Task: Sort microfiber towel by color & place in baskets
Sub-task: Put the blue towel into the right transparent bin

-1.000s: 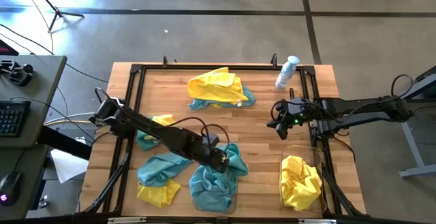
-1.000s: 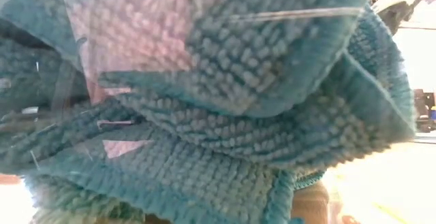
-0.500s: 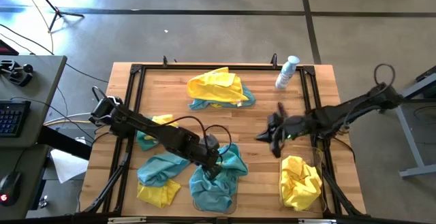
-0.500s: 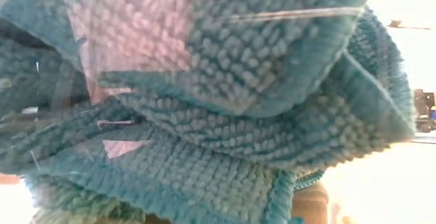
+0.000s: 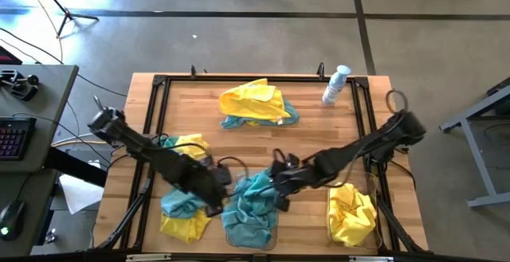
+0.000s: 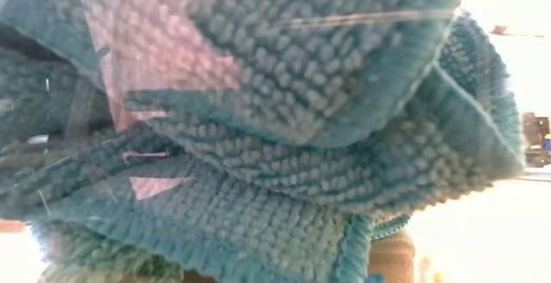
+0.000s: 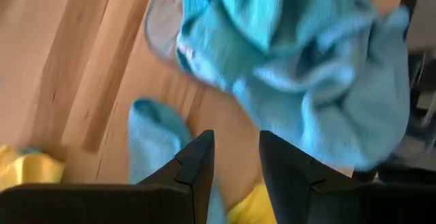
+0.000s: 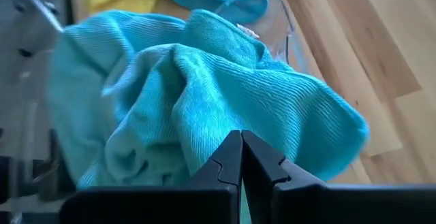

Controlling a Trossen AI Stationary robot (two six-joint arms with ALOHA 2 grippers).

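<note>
Right gripper [image 5: 279, 190] closed and empty over teal towel [image 5: 253, 202] heaped in basket [image 5: 229, 234]; left gripper [image 5: 213, 202] part-open, empty. Risk: a poke drags towel out.

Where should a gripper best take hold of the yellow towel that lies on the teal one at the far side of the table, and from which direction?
Probably from straight above, at the raised fold in the middle of the yellow towel. It is bunched highest there, and a top pinch avoids catching the teal towel beneath.
</note>
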